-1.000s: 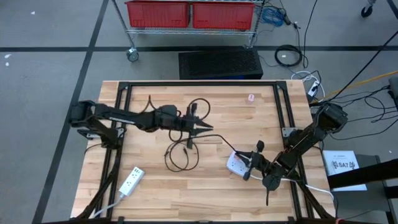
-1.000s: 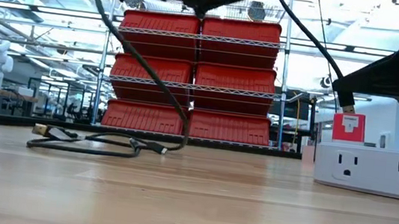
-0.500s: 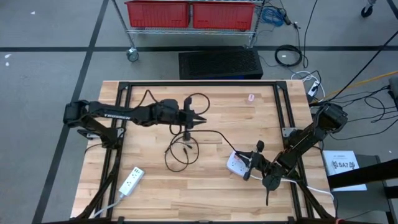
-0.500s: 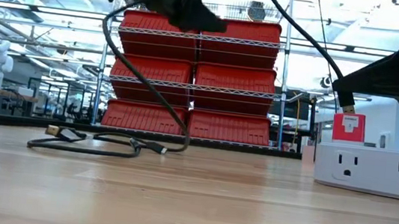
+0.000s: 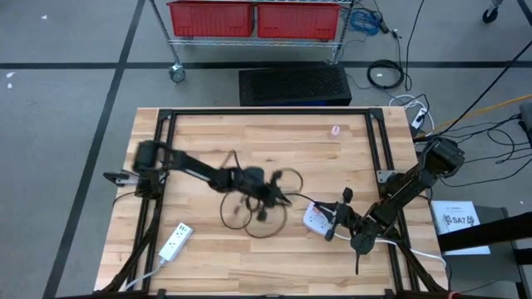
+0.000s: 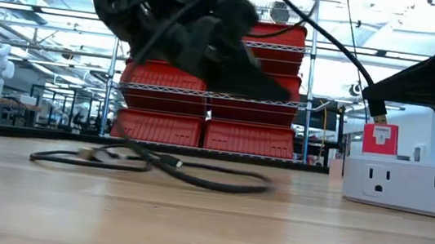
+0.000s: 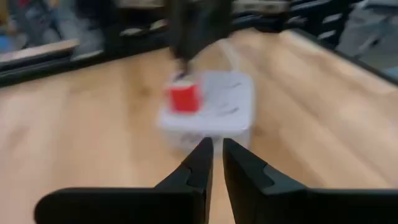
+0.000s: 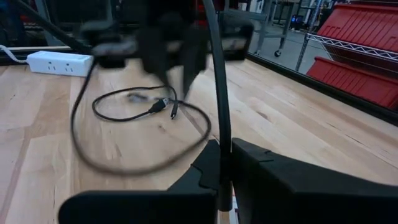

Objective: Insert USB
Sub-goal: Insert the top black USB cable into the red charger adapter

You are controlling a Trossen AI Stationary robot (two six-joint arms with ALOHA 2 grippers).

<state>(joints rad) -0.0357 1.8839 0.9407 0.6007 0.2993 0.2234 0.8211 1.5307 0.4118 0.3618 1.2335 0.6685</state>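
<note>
I see a second white power strip [image 5: 174, 242] lying at about seven o'clock on my wooden bench [image 5: 208, 266]. Off the bench at twelve o'clock, a wire rack [image 5: 256, 40] holds red bins [image 5: 211, 17], with a black mat [image 5: 294, 85] on the floor before it. Loose cords [image 5: 386, 75] lie at one o'clock.

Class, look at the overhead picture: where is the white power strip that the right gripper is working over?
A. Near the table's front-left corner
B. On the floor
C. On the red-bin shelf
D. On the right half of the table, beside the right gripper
D: the white power strip lies on the table's right half, next to the right gripper, which pinches the black cable.
</note>
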